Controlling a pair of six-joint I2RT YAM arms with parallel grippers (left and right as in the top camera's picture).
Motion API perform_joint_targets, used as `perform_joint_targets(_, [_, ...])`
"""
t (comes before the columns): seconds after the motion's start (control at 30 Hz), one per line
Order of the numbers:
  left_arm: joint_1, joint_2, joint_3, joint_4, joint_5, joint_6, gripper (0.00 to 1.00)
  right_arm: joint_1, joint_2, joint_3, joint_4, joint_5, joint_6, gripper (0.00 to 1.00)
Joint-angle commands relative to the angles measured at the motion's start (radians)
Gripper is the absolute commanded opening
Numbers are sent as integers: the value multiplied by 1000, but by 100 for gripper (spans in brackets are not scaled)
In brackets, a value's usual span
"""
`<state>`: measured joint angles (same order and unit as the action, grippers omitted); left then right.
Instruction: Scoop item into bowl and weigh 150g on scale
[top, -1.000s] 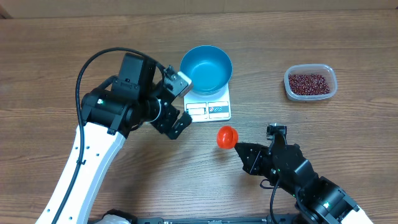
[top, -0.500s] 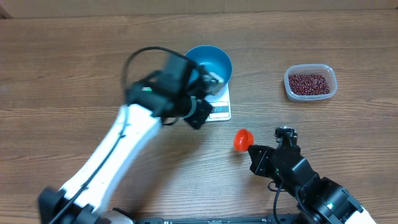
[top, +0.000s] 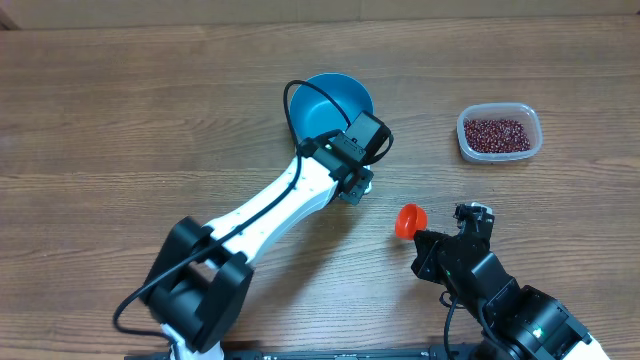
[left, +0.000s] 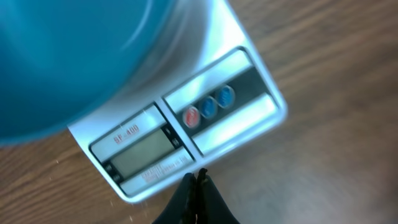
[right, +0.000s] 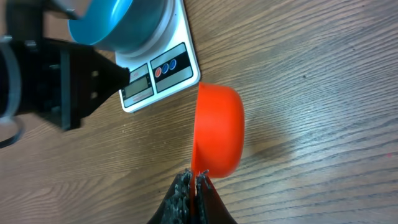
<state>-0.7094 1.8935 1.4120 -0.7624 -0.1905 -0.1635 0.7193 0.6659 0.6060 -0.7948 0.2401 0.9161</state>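
Overhead, from the lower left: white left arm (top: 260, 215) stretched diagonally up to frame centre, its dark end hiding most of the scale (top: 367, 181). From the left wrist view, bottom centre: left fingers (left: 194, 196) pressed together, tips just off the scale's front edge, below the gap between display (left: 140, 151) and buttons (left: 208, 107). Cannot tell whether touching the edge. One red button and two blue, in a row right of the display.

On the scale's platform, filling the upper left of that wrist view: blue bowl (left: 62, 56), blurred. Overhead, the same bowl just above frame centre, partly covered by the arm's cable.

Right of centre and lower down overhead: red scoop (top: 408, 220), well apart from the scale, held well above the bare wooden worktop (top: 120, 120). Clamped at its near end between the right fingers (top: 421, 242), at the tip of the dark right arm coming up from the bottom right corner. From the right wrist view, scoop turned edge-on in mid frame, with scale and bowl at upper left.

Upper right overhead: dark red-brown beans (top: 497, 133) heaped in a clear rectangular tub (top: 466, 118), well apart from bowl, scale and scoop.
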Motion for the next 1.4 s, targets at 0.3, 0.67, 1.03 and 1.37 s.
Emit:
perform_joint_targets(0.3, [2, 130, -5, 78, -78, -31, 4, -8, -10, 31, 3, 29, -5, 4])
perform_joint_targets(0.67, [3, 148, -5, 129, -56, -31, 4, -8, -10, 31, 3, 29, -5, 4])
perform_joint_targets(1.03, [3, 149, -5, 142, -56, -32, 4, -8, -10, 31, 3, 29, -5, 4])
perform_joint_targets(1.37, [3, 149, -43, 186, -56, -32, 4, -8, -10, 31, 3, 29, -5, 4])
